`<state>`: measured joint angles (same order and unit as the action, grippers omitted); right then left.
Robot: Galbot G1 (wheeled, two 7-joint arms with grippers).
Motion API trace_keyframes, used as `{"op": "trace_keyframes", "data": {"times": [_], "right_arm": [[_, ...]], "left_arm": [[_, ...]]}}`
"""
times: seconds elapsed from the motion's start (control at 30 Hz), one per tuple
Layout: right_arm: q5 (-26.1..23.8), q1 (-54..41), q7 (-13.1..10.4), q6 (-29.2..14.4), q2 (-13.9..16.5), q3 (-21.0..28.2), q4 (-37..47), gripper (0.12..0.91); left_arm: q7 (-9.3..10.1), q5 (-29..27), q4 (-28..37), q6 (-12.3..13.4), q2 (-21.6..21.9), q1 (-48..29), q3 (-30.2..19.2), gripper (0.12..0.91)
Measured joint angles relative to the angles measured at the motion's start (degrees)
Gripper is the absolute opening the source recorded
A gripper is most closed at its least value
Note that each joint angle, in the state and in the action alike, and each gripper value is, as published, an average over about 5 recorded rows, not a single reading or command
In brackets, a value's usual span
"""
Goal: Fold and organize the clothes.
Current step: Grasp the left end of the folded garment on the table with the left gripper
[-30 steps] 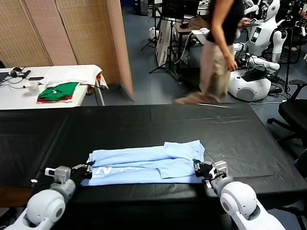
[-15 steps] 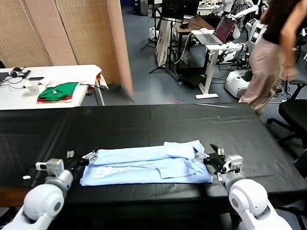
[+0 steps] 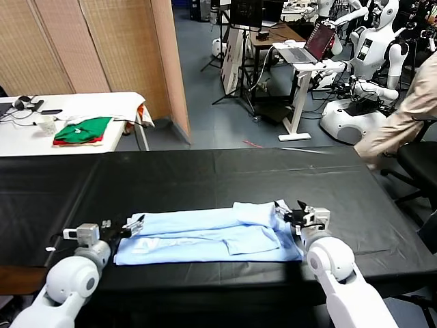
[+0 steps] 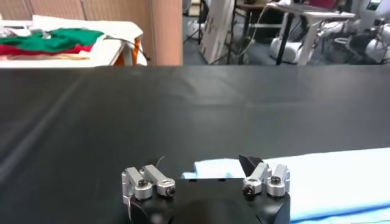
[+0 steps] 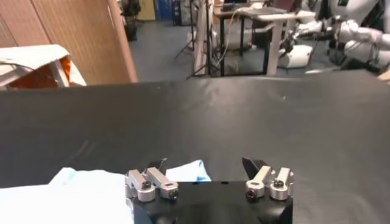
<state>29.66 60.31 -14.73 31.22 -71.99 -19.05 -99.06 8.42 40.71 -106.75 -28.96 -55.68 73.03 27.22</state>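
Observation:
The clothes are one pale blue T-shirt (image 3: 205,236), folded into a long band across the near part of the black table (image 3: 225,178). My left gripper (image 3: 133,224) sits at the shirt's left end. In the left wrist view its jaws (image 4: 204,161) stand apart, with the shirt's edge (image 4: 213,167) just beyond them. My right gripper (image 3: 290,213) is at the shirt's right end. In the right wrist view those jaws (image 5: 206,164) are spread too, and a corner of the shirt (image 5: 186,172) lies between them. Neither gripper holds anything.
A white side table (image 3: 27,137) at the far left carries green and red folded garments (image 3: 82,130). A wooden partition (image 3: 123,48) stands behind it. A person (image 3: 410,109) and a black chair (image 3: 420,160) are at the right, beyond the table's end.
Both grippers left the shirt's near edge, swung out, then closed in on its left and right ends. The person behind the table walked off to the right.

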Motion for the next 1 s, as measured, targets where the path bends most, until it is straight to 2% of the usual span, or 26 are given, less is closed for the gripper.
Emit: {"op": "trace_keyframes", "data": {"times": [0.1,0.23,0.33,0.4,0.5,0.6,0.7,0.77,0.87,0.93,1.0], "right_arm": [[-1.3,0.8,-0.4,-1.0,-0.4,-0.3,-0.7,0.149],[-3.5,1.9,-1.1,-2.8,-1.3,-1.0,-1.6,0.149],[-4.2,2.2,-0.5,-3.4,-1.8,-1.2,-1.8,0.165],[-4.1,2.2,0.9,-3.2,-1.7,-1.2,-1.7,0.231],[-3.8,2.0,3.8,-2.9,-1.1,-1.5,-1.7,0.409],[-3.2,2.1,6.6,-2.8,0.0,-2.2,-2.3,0.598],[-2.5,2.9,7.8,-2.9,1.4,-3.1,-3.9,0.779],[-2.1,3.7,7.9,-2.9,2.4,-3.7,-5.5,0.861],[-1.7,5.5,7.9,-2.9,3.5,-4.6,-8.7,0.902],[-1.6,7.2,7.9,-3.0,3.8,-5.4,-11.0,0.906],[-1.6,9.1,8.0,-3.2,3.9,-6.4,-13.3,0.907]], "left_arm": [[-0.98,-2.9,0.5,1.6,-0.5,-0.6,-0.8,0.158],[-1.71,-8.5,1.9,4.2,-1.2,-2.1,-2.1,0.16],[-1.71,-10.2,3.0,4.7,-1.4,-3.5,-2.9,0.161],[-1.7,-10.5,3.1,4.7,-1.5,-4.0,-3.1,0.161],[-1.68,-11.0,2.8,4.6,-1.4,-3.9,-2.9,0.172],[-1.59,-11.3,2.0,4.6,-1.0,-3.2,-2.3,0.282],[-1.43,-11.2,1.1,4.6,-0.6,-2.4,-1.3,0.463],[-1.41,-10.9,0.3,4.6,-0.2,-1.6,-0.5,0.596],[-1.74,-10.5,-1.5,4.6,0.1,0.3,1.2,0.778],[-2.14,-10.5,-2.6,4.8,-0.2,1.8,2.5,0.86],[-2.54,-10.6,-3.3,5.2,-0.9,3.6,3.8,0.893]]}}
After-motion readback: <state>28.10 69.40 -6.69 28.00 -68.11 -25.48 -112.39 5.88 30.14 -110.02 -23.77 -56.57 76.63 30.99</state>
